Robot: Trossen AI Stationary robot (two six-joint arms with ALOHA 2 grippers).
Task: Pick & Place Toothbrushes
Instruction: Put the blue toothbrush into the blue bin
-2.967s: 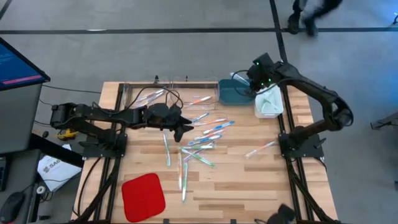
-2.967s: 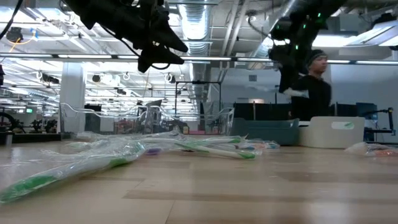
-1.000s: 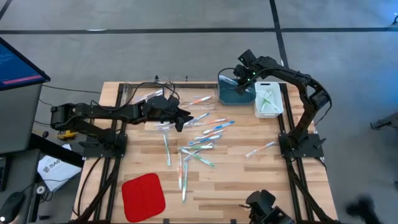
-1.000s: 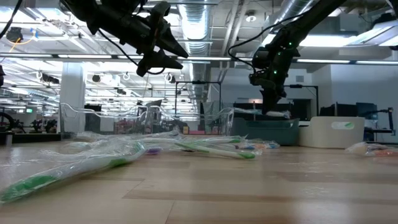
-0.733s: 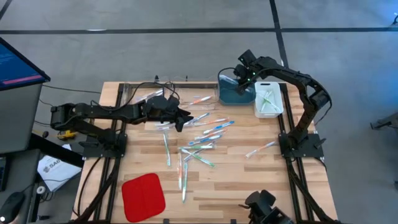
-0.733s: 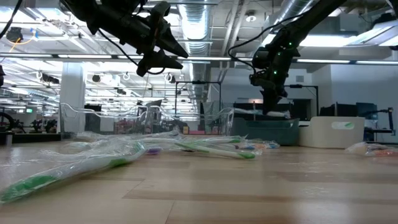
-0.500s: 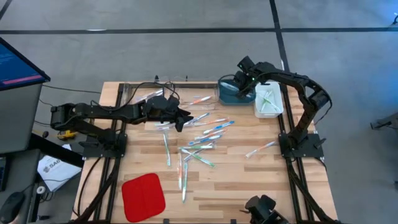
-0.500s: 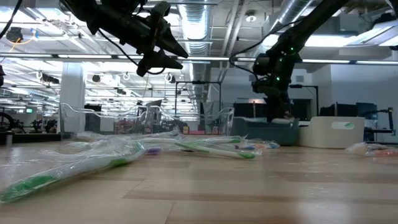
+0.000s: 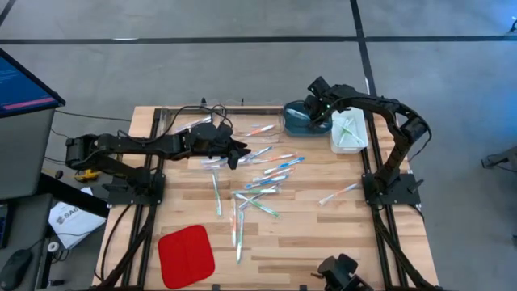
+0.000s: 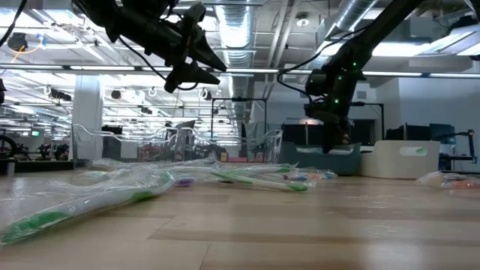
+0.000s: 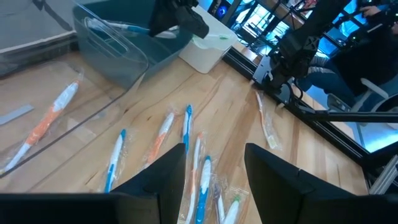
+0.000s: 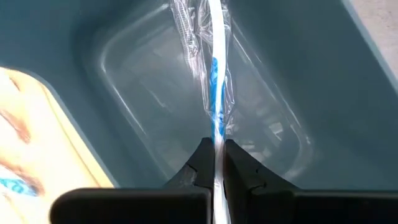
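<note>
Several wrapped toothbrushes (image 9: 262, 179) with blue, orange and green accents lie scattered mid-table, and one lies apart (image 9: 339, 192) at the right. My right gripper (image 12: 216, 149) hangs inside the blue-grey bin (image 9: 300, 123) at the far right, shut on a blue-and-white wrapped toothbrush (image 12: 215, 93). My left gripper (image 11: 214, 165) hovers open above the table, left of the pile (image 9: 239, 153), with nothing between its fingers. In the low view the right gripper (image 10: 330, 146) dips behind the bin's rim. My right gripper pinches the wrapped toothbrush partway along between its two fingertips. The fingers come from above, pointing steeply down. The brush lies crosswise to them, roughly level in the bin. Whether its far end rests on the bin's floor I cannot tell.
A white bin (image 9: 349, 132) holding green brushes stands right of the blue-grey one. A clear bin (image 9: 184, 123) with a few brushes sits at the far left. A red square pad (image 9: 186, 255) lies at the near left edge.
My right gripper has sunk into the blue-grey bin, still shut, and the blue-and-white toothbrush has gone down with it.
</note>
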